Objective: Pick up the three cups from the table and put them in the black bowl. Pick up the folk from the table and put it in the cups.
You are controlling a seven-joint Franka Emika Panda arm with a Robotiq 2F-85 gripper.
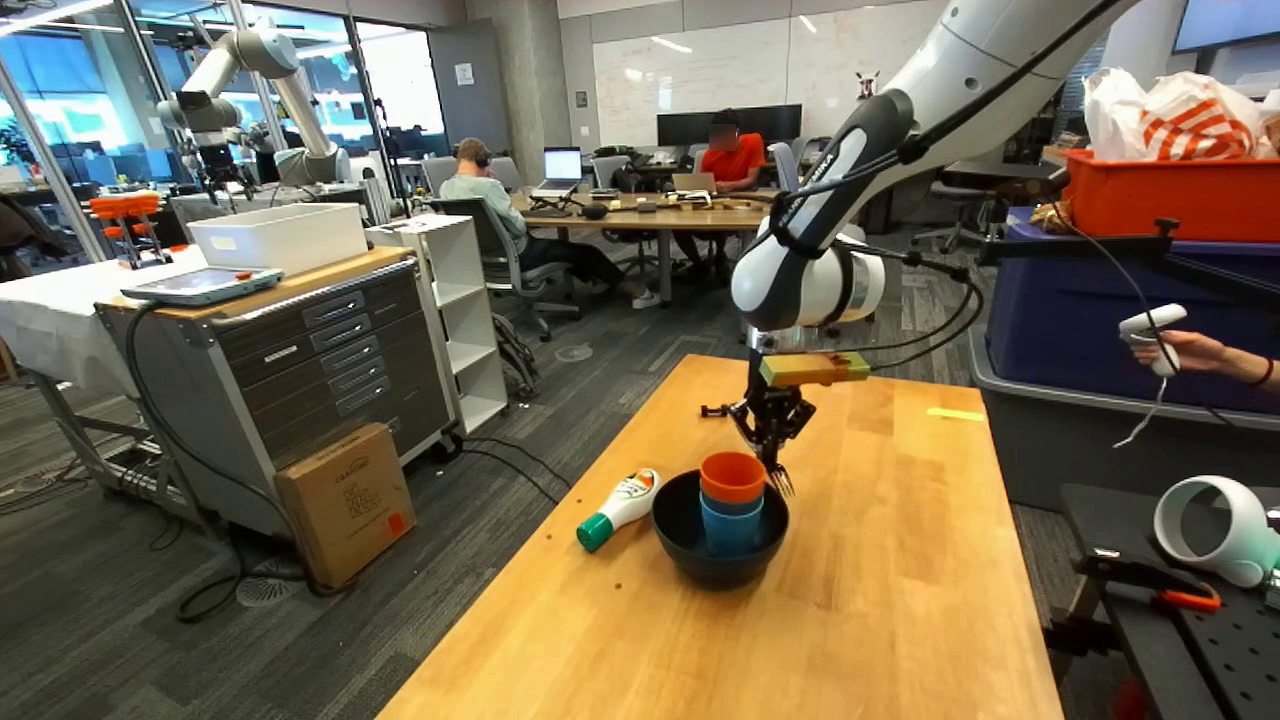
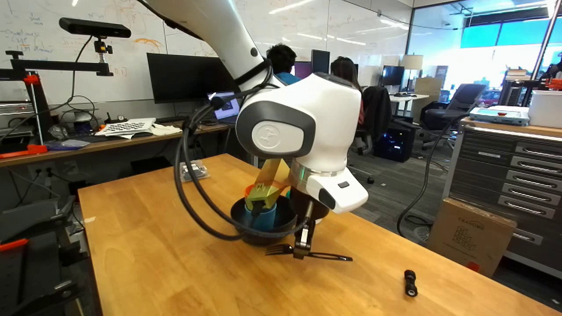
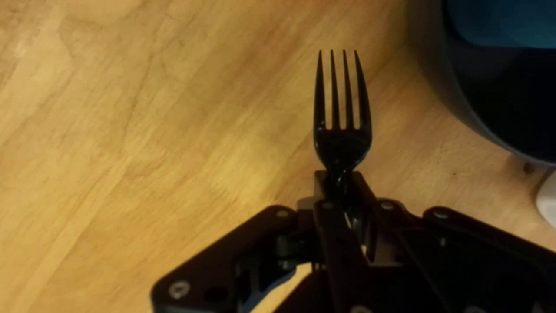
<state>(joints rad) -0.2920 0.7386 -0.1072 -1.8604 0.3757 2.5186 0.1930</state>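
Observation:
My gripper (image 1: 773, 458) is shut on the dark fork (image 3: 342, 141) near its neck, tines pointing out past the fingertips (image 3: 341, 184). In an exterior view the fork (image 2: 331, 256) lies level, just above or on the wooden table (image 2: 184, 272); I cannot tell if it touches. The black bowl (image 1: 718, 572) stands beside the gripper. In it the cups are stacked upright: the orange cup (image 1: 732, 478) on top, the bright blue cup (image 1: 732, 508) below, and a darker blue cup (image 1: 731, 538) lowest. The bowl (image 3: 462, 102) is right of the fork in the wrist view.
A white-and-green bottle (image 1: 622, 508) lies beside the bowl. A small black cylindrical part (image 2: 410, 283) lies on the table. A clear plastic package (image 2: 195, 170) sits near the table's edge. The arm's cable (image 2: 189, 175) hangs in a loop near the bowl.

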